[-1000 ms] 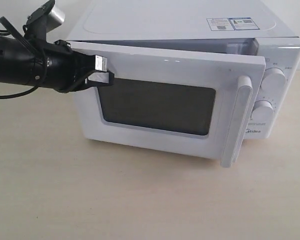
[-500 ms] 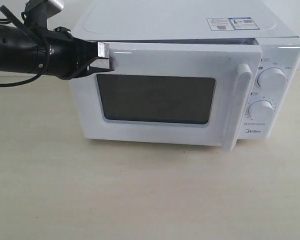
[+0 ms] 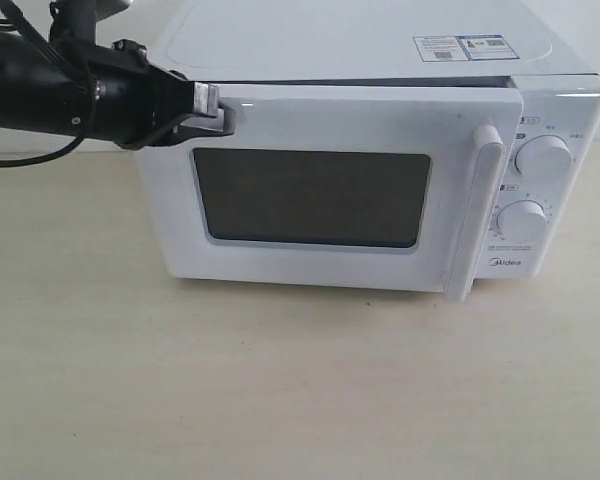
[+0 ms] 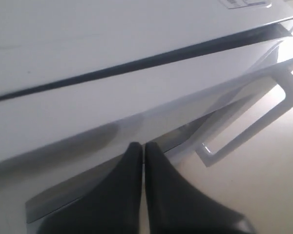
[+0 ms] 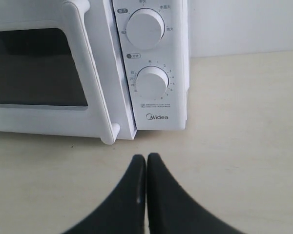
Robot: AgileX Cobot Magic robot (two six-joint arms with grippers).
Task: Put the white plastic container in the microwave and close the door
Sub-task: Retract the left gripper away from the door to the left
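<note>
One microwave (image 3: 380,50) on the table (image 3: 280,400); one door (image 3: 320,120), ajar a second ago, now nearly flush. My left gripper (image 3: 213,108), fingers together, is just in front of the door's upper hinge-side corner; my right gripper (image 5: 146,160) is also closed and empty. Two dials: upper (image 3: 542,157), lower (image 3: 523,219).

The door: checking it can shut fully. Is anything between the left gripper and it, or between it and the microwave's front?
Nothing visible. The left gripper is off the door, in front of its upper hinge-side corner; it lies against the microwave, only a thin dark seam showing.
</note>
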